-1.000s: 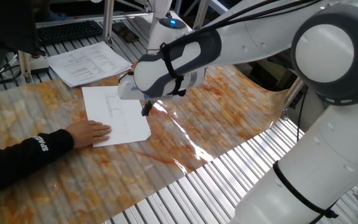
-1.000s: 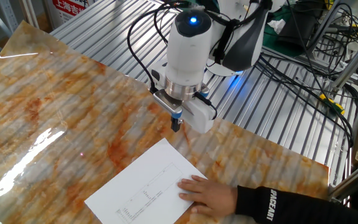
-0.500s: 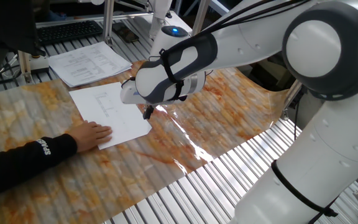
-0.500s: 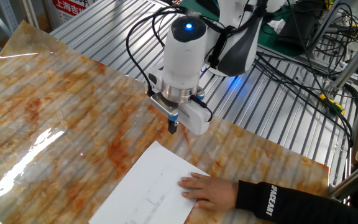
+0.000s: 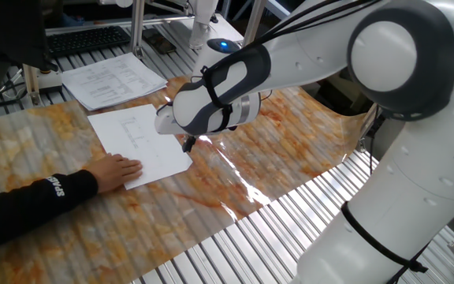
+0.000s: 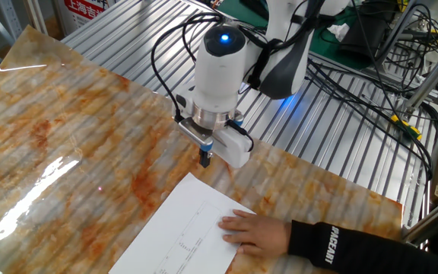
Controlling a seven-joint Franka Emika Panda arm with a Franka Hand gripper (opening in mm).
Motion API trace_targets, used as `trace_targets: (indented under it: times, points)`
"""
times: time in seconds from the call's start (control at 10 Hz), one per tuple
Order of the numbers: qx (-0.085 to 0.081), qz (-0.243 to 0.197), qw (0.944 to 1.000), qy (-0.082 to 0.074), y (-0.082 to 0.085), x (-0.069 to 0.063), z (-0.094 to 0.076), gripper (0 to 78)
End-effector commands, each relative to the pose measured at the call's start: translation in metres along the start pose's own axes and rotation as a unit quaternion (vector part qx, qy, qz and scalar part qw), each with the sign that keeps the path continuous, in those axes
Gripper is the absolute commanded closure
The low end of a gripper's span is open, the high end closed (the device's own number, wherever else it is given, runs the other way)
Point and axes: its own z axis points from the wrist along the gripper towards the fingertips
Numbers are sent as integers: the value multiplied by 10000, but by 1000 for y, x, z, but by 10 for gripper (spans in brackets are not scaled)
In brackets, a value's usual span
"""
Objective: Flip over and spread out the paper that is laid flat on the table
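The paper [image 5: 136, 138] lies flat on the table [image 5: 290, 150], its faintly printed face up. A person's hand [image 5: 117, 170] in a black sleeve presses on its near edge. My gripper [image 5: 187, 144] hangs just above the paper's right corner, fingers together and holding nothing. In the other fixed view the paper [image 6: 185, 236] runs off the bottom edge, with the hand [image 6: 251, 230] on its right side. There my gripper [image 6: 205, 158] points down over the table [image 6: 67, 122], a little beyond the paper's far corner.
A stack of printed pages [image 5: 113, 79] lies at the back left on the metal slats, with a keyboard [image 5: 89, 39] behind it. Cables [image 6: 371, 84] trail over the bare slats behind the arm. The marbled sheet bulges in waves at the right.
The hand turned and slid the paper a little to the left. My gripper drifted slightly toward the paper's corner and stayed shut.
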Motion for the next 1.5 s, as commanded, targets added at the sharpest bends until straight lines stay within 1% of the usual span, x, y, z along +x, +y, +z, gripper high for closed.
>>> trace_targets:
  times: [0.1, 0.6, 1.1, 1.5]
  points:
    - [-9, -103, 9999, -52, -4, -5, 5, 776]
    - [-18, -300, 9995, -85, -13, -18, 14, 776]
    - [-10, -330, 9994, -97, -16, -20, 18, 776]
    - [-7, -549, 9984, -131, -21, -25, 22, 776]
